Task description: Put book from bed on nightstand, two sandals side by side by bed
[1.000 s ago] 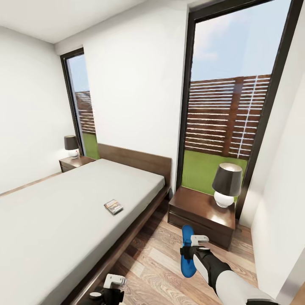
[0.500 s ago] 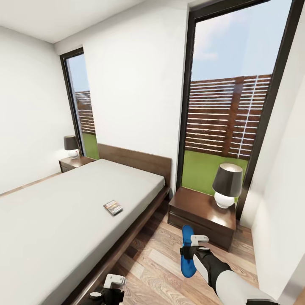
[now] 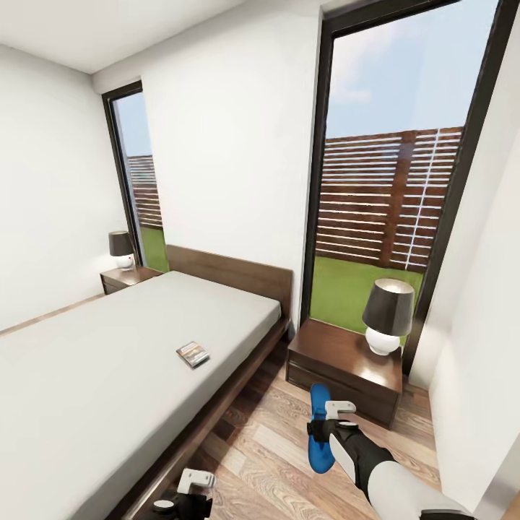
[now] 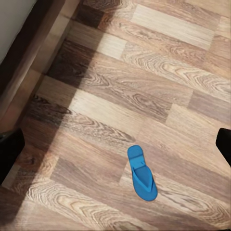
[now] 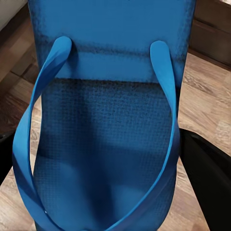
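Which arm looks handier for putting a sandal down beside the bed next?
Right, probably. Its gripper is shut on a blue sandal above the floor beside the bed. The left gripper is open, with the other sandal lying on the floor below it.

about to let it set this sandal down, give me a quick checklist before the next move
1. Right hand has hold of a blue sandal: ok, the sandal lies between its fingers in the right wrist view.
2. Second sandal located: ok, lying flat on the wood floor under the left wrist camera.
3. Sandals side by side by the bed: not ok, one is held off the floor.
4. Left hand free: cannot tell from the head view; nothing lies between its fingers in the wrist view.
5. Book moved to a nightstand: not ok, it lies on the mattress.
6. Room on the nightstand top: ok, bare wood beside the lamp.
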Robot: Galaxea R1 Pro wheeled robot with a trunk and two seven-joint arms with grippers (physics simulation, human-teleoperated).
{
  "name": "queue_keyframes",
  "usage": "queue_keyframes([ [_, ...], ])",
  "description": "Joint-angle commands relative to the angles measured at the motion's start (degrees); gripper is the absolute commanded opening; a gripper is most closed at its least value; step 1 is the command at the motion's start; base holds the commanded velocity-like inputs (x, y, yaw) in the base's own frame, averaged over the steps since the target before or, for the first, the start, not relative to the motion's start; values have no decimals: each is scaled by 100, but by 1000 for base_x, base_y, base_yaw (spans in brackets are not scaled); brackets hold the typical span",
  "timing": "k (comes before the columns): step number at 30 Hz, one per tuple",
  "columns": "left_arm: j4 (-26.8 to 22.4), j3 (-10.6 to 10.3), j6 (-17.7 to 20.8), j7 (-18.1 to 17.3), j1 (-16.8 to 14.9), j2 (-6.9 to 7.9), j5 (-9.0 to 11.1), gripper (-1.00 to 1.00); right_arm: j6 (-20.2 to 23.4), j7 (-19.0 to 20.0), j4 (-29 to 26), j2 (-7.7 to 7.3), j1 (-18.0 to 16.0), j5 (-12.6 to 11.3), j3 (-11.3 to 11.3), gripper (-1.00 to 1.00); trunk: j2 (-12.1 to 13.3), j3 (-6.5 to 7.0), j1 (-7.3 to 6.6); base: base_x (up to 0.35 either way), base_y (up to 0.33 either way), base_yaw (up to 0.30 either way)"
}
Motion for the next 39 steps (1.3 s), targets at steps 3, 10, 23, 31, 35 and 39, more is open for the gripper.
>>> queue_keyframes([
  [3, -11, -49, 23, 28, 24, -5, 59, 100, 32, -14, -8, 3, 1, 2, -17, -100, -4, -2, 2, 0, 0, 0],
  [10, -7, -62, 23, 13, 48, 3, 38, 100, 32, -14, -10, 3, 62, 9, -16, -100, -4, -2, 2, 0, 0, 0],
  [23, -7, -107, 28, 3, 81, 5, 10, 100, 32, -14, -11, 7, 114, 9, 25, -100, -4, -2, 2, 28, -19, 0],
  [31, -12, -117, 23, 3, 152, 3, 8, 100, 32, -14, -11, 5, 127, 2, 209, -100, -4, -2, 2, 7, -6, 0],
  [35, -12, -119, 23, 3, 163, -1, 7, 100, 32, -14, -11, 9, 131, 2, 230, -100, -4, -2, 2, 49, -22, 0],
  [39, -13, -119, 23, 2, 168, -2, 8, 100, 32, -19, -11, 8, 132, 2, 236, -100, -4, -2, 2, 47, -23, 0],
])
